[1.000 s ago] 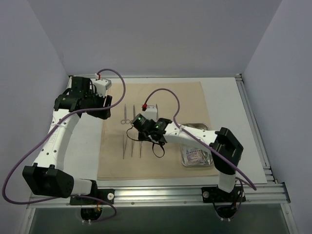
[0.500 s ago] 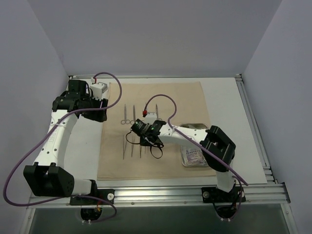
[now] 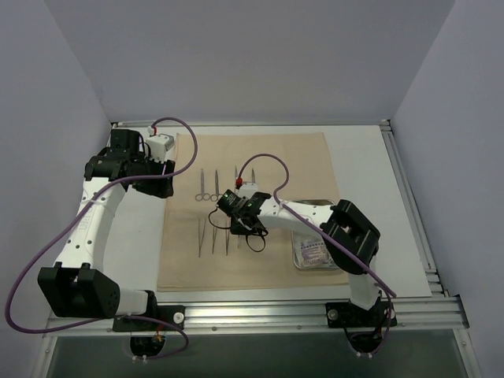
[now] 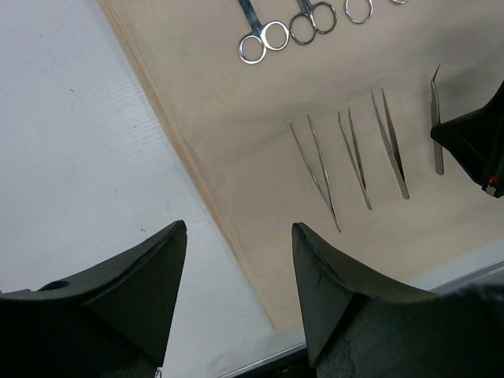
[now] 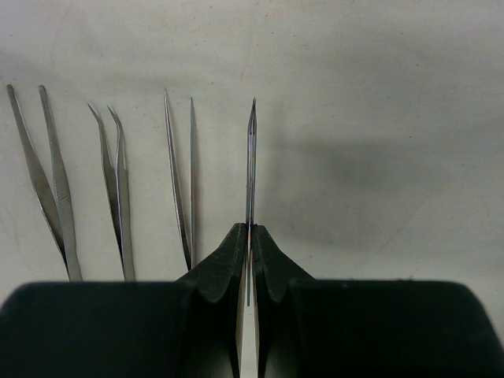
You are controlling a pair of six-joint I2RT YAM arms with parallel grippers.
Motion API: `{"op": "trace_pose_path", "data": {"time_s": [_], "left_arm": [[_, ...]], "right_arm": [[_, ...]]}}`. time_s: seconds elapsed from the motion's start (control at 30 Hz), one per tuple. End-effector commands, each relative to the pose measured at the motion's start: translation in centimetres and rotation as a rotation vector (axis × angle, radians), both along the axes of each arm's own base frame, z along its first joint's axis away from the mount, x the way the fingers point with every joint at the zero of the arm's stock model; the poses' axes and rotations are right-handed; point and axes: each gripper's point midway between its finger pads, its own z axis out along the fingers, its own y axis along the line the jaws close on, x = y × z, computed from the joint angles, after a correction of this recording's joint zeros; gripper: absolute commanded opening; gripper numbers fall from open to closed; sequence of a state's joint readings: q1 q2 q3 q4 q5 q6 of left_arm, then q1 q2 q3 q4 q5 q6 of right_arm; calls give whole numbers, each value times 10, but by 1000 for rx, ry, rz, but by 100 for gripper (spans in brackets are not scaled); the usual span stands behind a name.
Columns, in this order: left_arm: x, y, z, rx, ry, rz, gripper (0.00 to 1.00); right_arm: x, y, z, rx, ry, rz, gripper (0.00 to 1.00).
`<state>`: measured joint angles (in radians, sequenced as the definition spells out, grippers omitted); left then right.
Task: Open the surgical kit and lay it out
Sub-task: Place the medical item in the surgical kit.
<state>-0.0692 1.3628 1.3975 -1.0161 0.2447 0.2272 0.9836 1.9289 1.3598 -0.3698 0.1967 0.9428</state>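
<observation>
Risk: my right pincer (image 5: 249, 230) pinches thin steel tweezers (image 5: 251, 157) shut just beside a laid-out pair (image 5: 189, 248) on beige cloth sheet (image 5: 370, 118); release could spring them into it.

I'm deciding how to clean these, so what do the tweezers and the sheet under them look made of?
The tweezers look like bare steel with a satin sheen: thin, grey, bright glints along the edges. The sheet looks like matte beige cloth, faintly creased and speckled, though a paper-like drape can't be ruled out.
</observation>
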Motion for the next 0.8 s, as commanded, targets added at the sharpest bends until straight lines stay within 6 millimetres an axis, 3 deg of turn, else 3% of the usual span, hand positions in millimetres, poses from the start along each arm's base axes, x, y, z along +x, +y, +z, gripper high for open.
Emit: {"op": "trace_pose_path", "data": {"time_s": [0.0,0.7,0.77], "left_arm": [[-1,-3,13,-14,-31,-26,65],[-1,-5,9,-23,-20,-36,65],[-1,-6,9,-25,-20,-37,65]], "right_arm": [[-10,-1,-13,-16,39,12,0],[-14,-4,-29,-42,64,20,0],[-14,-3,-29,-40,67,21,3]]}}
